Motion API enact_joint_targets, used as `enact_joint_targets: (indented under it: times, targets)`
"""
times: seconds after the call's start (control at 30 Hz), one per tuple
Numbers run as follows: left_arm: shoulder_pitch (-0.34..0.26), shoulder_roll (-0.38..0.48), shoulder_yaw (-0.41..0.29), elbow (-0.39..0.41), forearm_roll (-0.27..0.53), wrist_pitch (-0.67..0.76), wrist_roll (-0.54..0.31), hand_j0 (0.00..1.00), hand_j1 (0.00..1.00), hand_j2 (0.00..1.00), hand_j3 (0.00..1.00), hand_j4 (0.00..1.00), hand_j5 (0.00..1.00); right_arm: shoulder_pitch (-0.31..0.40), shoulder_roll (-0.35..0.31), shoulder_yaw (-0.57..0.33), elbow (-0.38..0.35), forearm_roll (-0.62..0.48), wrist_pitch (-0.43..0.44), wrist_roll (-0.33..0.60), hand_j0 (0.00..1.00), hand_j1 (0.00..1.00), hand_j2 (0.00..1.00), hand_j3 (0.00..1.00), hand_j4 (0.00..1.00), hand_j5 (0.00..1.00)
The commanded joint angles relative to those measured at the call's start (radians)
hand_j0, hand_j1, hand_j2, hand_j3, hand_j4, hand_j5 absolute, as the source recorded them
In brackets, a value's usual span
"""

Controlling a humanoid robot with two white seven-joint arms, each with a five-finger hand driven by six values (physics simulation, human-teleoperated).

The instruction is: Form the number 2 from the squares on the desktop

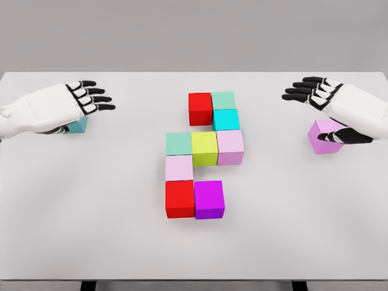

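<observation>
Several coloured cubes stand together mid-table in a stepped shape: a red cube and a pale green cube at the top, a cyan cube under them, then a green cube, a yellow cube and a light pink cube in a row, a pale pink cube, and a red cube beside a magenta cube at the bottom. My left hand hovers open over a teal cube, mostly hiding it. My right hand is open above a violet cube, its thumb across the cube's front.
The white table runs to the picture's edges left and right; its front edge is near the bottom. Two dark table legs show below it. A grey wall lies behind.
</observation>
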Motion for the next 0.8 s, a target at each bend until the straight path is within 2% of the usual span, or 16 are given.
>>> enact_joint_targets:
  times: [0.0, 0.13, 0.2, 0.27, 0.33, 0.37, 0.4, 0.43, 0.47, 0.5, 0.53, 0.6, 0.63, 0.7, 0.73, 0.77]
  targets:
    - [-0.005, 0.011, -0.020, -0.002, 0.007, 0.000, -0.015, 1.00, 1.00, 1.00, 1.00, 1.00, 1.00, 0.002, -0.016, 0.000, -0.001, 0.013, 0.002, 0.000, 1.00, 1.00, 1.00, 1.00, 1.00, 1.00]
    - [-0.068, 0.013, -0.098, 0.001, 0.007, 0.000, -0.015, 1.00, 1.00, 1.00, 1.00, 1.00, 1.00, 0.006, -0.019, 0.000, 0.000, 0.018, 0.002, -0.010, 1.00, 1.00, 1.00, 1.00, 1.00, 1.00]
    - [-0.134, 0.013, -0.164, 0.005, 0.007, 0.000, -0.016, 1.00, 1.00, 1.00, 1.00, 1.00, 1.00, -0.001, -0.020, 0.000, 0.020, -0.016, 0.002, -0.018, 1.00, 1.00, 1.00, 1.00, 1.00, 1.00]
    - [-0.178, 0.013, -0.218, 0.007, -0.006, 0.000, -0.024, 1.00, 1.00, 1.00, 1.00, 1.00, 1.00, -0.038, -0.072, 0.012, 0.033, -0.019, 0.002, -0.004, 1.00, 1.00, 1.00, 1.00, 1.00, 1.00]
    - [-0.233, 0.013, -0.289, 0.007, -0.016, 0.000, -0.033, 1.00, 1.00, 1.00, 1.00, 1.00, 1.00, -0.205, -0.154, 0.145, 0.063, -0.010, 0.002, -0.003, 1.00, 1.00, 1.00, 1.00, 1.00, 1.00]
    - [-0.261, 0.013, -0.324, 0.008, -0.018, 0.000, -0.033, 1.00, 1.00, 1.00, 1.00, 1.00, 1.00, -0.290, -0.186, 0.228, 0.108, -0.010, 0.002, -0.001, 1.00, 1.00, 1.00, 1.00, 1.00, 1.00]
    - [-0.299, 0.013, -0.368, 0.013, -0.021, 0.000, -0.033, 1.00, 1.00, 1.00, 1.00, 1.00, 1.00, -0.423, -0.198, 0.360, 0.191, -0.010, 0.002, -0.001, 1.00, 1.00, 1.00, 1.00, 1.00, 1.00]
    - [-0.318, 0.013, -0.388, 0.019, -0.023, 0.000, -0.035, 1.00, 1.00, 1.00, 1.00, 1.00, 1.00, -0.469, -0.197, 0.417, 0.226, -0.005, 0.002, 0.008, 1.00, 1.00, 1.00, 1.00, 1.00, 1.00]
    - [-0.336, 0.013, -0.408, 0.031, -0.023, 0.000, -0.035, 1.00, 1.00, 1.00, 1.00, 1.00, 1.00, -0.501, -0.181, 0.435, 0.261, -0.004, 0.002, 0.097, 1.00, 1.00, 1.00, 1.00, 1.00, 1.00]
    - [-0.348, 0.014, -0.419, 0.041, -0.024, 0.000, -0.035, 1.00, 1.00, 1.00, 1.00, 1.00, 1.00, -0.521, -0.128, 0.432, 0.280, -0.005, 0.002, 0.226, 1.00, 1.00, 1.00, 1.00, 1.00, 1.00]
    - [-0.356, 0.016, -0.422, 0.042, -0.029, 0.000, -0.036, 1.00, 1.00, 1.00, 1.00, 1.00, 1.00, -0.560, -0.063, 0.434, 0.333, 0.005, 0.002, 0.277, 1.00, 1.00, 1.00, 1.00, 1.00, 1.00]
    - [-0.359, 0.033, -0.422, 0.042, -0.027, 0.000, -0.036, 1.00, 1.00, 1.00, 1.00, 1.00, 1.00, -0.613, 0.001, 0.460, 0.428, 0.042, 0.002, 0.277, 1.00, 1.00, 1.00, 1.00, 1.00, 1.00]
    - [-0.361, 0.047, -0.422, 0.042, -0.027, 0.000, -0.036, 1.00, 1.00, 1.00, 1.00, 1.00, 1.00, -0.646, 0.021, 0.495, 0.468, 0.056, 0.002, 0.277, 1.00, 1.00, 1.00, 1.00, 1.00, 1.00]
    - [-0.361, 0.071, -0.424, 0.042, -0.029, 0.000, -0.038, 1.00, 1.00, 1.00, 1.00, 1.00, 1.00, -0.771, 0.024, 0.578, 0.568, 0.052, 0.002, 0.277, 1.00, 1.00, 1.00, 1.00, 1.00, 1.00]
    - [-0.361, 0.071, -0.424, 0.042, -0.030, 0.000, -0.038, 1.00, 1.00, 1.00, 1.00, 1.00, 1.00, -0.793, 0.030, 0.607, 0.597, 0.052, 0.002, 0.277, 1.00, 1.00, 1.00, 1.00, 1.00, 1.00]
    - [-0.361, 0.071, -0.427, 0.047, -0.047, 0.000, -0.039, 1.00, 1.00, 1.00, 1.00, 1.00, 1.00, -0.834, 0.064, 0.681, 0.663, 0.052, 0.002, 0.277, 1.00, 1.00, 1.00, 1.00, 1.00, 1.00]
